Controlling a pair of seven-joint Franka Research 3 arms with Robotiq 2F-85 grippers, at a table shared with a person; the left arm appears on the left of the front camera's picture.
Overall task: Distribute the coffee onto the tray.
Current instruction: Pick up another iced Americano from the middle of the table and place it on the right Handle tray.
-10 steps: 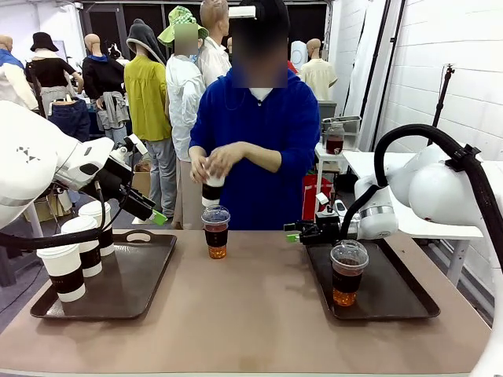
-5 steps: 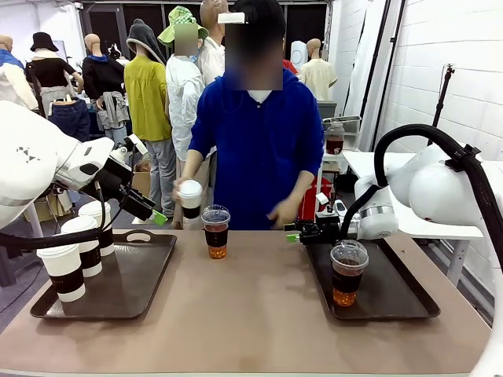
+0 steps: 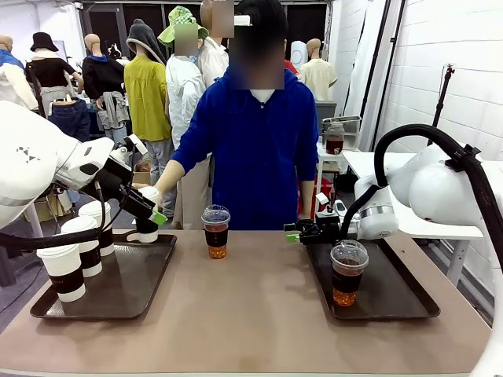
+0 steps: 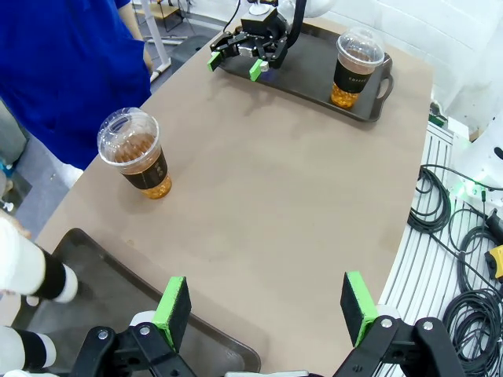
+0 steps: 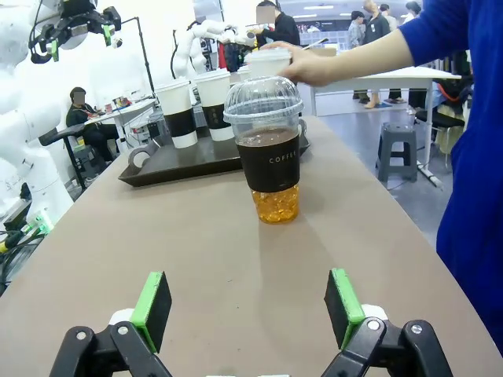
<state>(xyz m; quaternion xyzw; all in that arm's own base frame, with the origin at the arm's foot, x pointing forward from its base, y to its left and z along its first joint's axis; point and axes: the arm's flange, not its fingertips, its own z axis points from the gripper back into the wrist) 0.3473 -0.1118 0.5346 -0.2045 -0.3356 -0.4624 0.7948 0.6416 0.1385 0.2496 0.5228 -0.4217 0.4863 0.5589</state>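
White paper cups (image 3: pixel 64 271), four at the left tray (image 3: pixel 118 302); two clear cups (image 3: pixel 215 232); left gripper (image 4: pixel 266 302) and right gripper (image 5: pixel 247 306) spread, empty.

Paper cups (image 3: pixel 64 271), left: white, dark brown bands. Dome-lidded cups (image 3: pixel 215 232): clear, dark drink shading to amber at base, black band. Trays (image 3: pixel 130 292): dark brown. Table (image 3: pixel 251 330): tan. Person's top (image 3: pixel 259 149): blue. Left gripper (image 4: pixel 266 305): black, green pads.
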